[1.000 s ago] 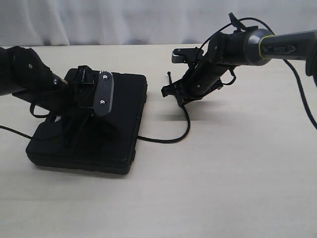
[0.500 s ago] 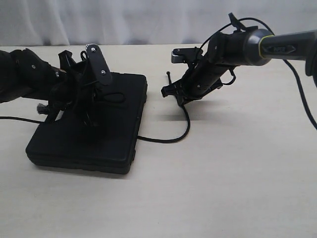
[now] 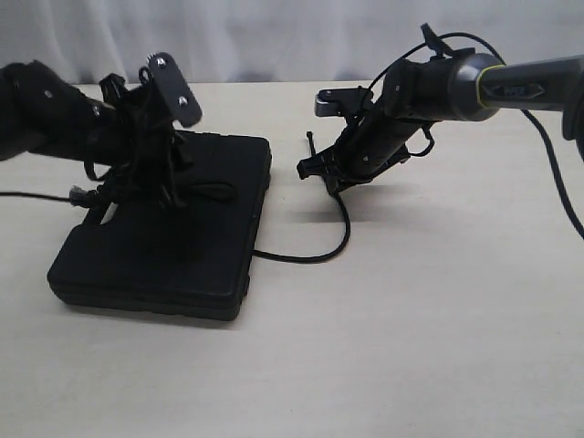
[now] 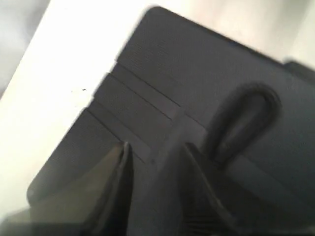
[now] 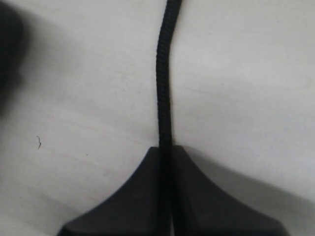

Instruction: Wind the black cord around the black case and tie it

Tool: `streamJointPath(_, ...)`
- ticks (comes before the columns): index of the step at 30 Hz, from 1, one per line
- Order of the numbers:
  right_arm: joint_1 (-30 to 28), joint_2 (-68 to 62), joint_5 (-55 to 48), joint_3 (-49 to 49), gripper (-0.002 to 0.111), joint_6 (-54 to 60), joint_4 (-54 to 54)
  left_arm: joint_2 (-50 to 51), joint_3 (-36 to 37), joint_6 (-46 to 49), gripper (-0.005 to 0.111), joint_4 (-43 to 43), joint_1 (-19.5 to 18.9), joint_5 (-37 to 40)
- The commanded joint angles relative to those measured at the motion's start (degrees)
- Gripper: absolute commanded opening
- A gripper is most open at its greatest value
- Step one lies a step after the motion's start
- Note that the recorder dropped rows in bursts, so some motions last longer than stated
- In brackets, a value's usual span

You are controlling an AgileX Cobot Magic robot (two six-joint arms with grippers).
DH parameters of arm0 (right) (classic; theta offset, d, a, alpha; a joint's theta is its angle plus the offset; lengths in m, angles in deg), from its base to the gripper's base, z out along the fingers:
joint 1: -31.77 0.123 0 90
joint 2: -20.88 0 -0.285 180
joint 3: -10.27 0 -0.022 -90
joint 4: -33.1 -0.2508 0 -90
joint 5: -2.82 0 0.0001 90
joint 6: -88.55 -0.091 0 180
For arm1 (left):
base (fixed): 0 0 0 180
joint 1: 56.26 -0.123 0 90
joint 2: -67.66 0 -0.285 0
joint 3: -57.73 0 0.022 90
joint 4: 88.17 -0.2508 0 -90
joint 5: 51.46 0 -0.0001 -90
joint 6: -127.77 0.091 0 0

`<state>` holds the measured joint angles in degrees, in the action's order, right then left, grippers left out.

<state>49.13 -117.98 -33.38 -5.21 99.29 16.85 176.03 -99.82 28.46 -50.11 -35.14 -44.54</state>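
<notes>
Table (image 3: 429,356): one black case (image 3: 196,260), shut, lying flat at left; contents hidden.

Two pincers, both mine.
- Left pincer (image 4: 156,151): over ribbed case lid, jaws parted, nothing between them that I can make out; view blurred.
- Right pincer (image 5: 166,151): right of case, clamped on black cord (image 5: 165,73). Only right wrist view shows braid pinched between tips.

One cord. Exterior view shows it curving from case's right edge to right pincer. Left wrist view shows loop on lid beside my fingers. Frayed tuft (image 3: 80,193) beside case's left edge.
</notes>
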Motion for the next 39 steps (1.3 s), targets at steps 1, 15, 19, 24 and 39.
streamJointPath(1, 0.1, -0.7, -0.3, 0.5, 0.004, 0.6, 0.6, 0.1, -9.6, -17.6, 0.032, -0.6, -6.6, 14.4)
streamJointPath(15, 0.1, -0.7, -1.0, 0.4, 0.004, 0.4, 0.6, 9.9, -14.6, -9.0, 0.032, -11.7, -4.5, 21.3)
streamJointPath(19, 0.1, -0.7, -0.6, 0.4, 0.004, 0.4, 0.6, 9.9, -14.6, -9.0, 0.032, -11.2, -4.4, 18.7)
streamJointPath(24, 0.1, -0.7, -0.6, 0.4, 0.004, 0.4, 0.6, 9.9, -14.6, -9.0, 0.032, -9.1, -4.4, 15.8)
streamJointPath(39, 0.1, -0.7, -0.6, 0.4, 0.004, 0.4, 0.6, 9.5, -14.6, -9.2, 0.032, -17.0, -6.1, 20.1)
